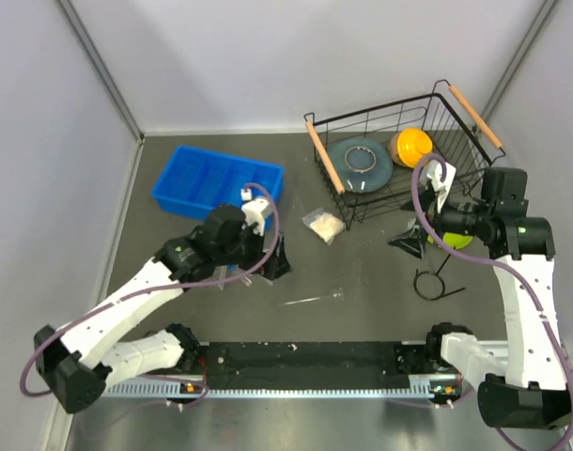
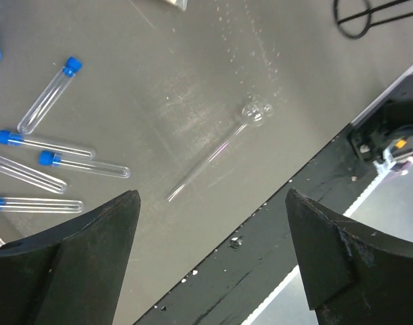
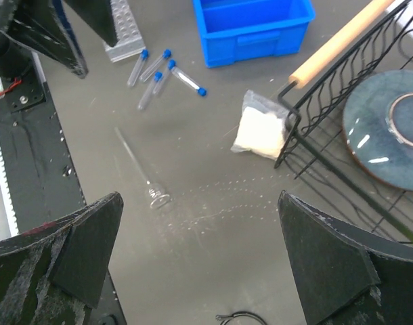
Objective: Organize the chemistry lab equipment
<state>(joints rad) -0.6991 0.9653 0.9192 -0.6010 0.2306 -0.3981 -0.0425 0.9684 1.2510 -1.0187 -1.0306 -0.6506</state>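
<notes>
Several blue-capped test tubes lie loose on the grey table, also seen in the right wrist view. The grey-white tube rack lies just beyond them. A thin glass rod lies flat with a small clear cup at its end; both show in the top view. The white packet lies beside the basket. The black wire ring stand lies at the right. My left gripper is open and empty above the tubes. My right gripper is open and empty, raised near the basket's front.
A blue divided bin stands at the back left. A black wire basket with wooden handles holds a grey dish and an orange dish. A green dish shows under my right wrist. A black rail runs along the near edge.
</notes>
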